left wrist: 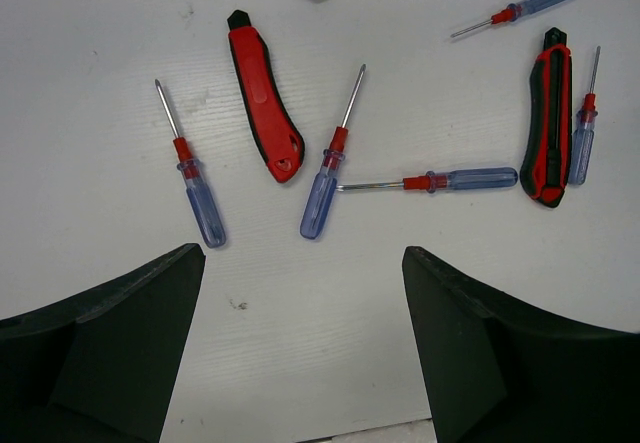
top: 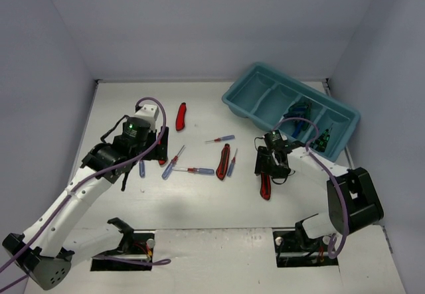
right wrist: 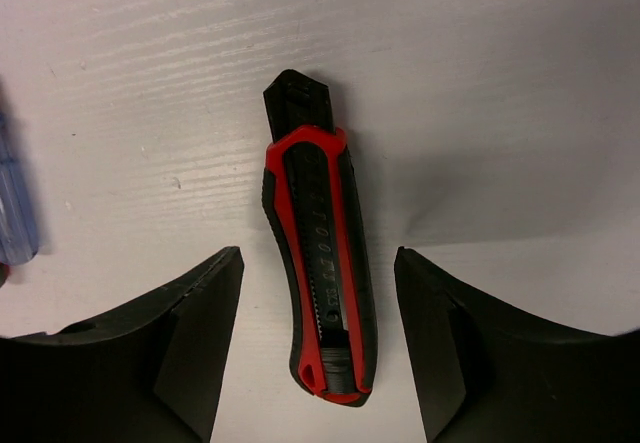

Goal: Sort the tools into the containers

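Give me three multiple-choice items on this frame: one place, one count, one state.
1. The red utility knife by the right gripper lies: A in the tray; B on the table between its fingers; C overhanging the table's edge.
2. Blue-handled screwdrivers in the left wrist view: A two; B five; C nine.
3. The left gripper is: A open and empty; B shut on a screwdriver; C shut on a knife.
B: it lies flat between the open fingers. B: five lie there. A: fingers apart, nothing between.
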You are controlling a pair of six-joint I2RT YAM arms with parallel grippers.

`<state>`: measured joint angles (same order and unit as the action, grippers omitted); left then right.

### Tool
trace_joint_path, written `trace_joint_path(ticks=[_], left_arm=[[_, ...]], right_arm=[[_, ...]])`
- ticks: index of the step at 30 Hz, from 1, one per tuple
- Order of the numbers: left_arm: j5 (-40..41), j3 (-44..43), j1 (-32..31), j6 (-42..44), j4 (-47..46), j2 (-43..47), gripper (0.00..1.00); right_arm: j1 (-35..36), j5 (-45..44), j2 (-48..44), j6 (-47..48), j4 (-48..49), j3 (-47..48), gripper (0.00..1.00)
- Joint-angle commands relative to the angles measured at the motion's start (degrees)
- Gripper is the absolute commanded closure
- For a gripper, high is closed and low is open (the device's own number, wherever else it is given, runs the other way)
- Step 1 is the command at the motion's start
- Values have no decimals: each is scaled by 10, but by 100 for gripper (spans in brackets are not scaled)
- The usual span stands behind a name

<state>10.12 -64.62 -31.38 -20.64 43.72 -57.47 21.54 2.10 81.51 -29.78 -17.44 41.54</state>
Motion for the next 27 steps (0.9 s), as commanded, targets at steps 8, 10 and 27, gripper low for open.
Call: trace_joint_path(ticks=[8, 10, 27], left_arm=[[2, -24, 4, -7, -14, -1, 23], [1, -24, 4, -9, -14, -1, 23], [-2, -22, 5, -17, -7, 11, 23]], right_arm=[[26, -1, 8, -9, 18, 33, 89], [30, 5, 5, -10, 18, 57, 96], [-89, 12, 152, 31, -15, 489, 99]])
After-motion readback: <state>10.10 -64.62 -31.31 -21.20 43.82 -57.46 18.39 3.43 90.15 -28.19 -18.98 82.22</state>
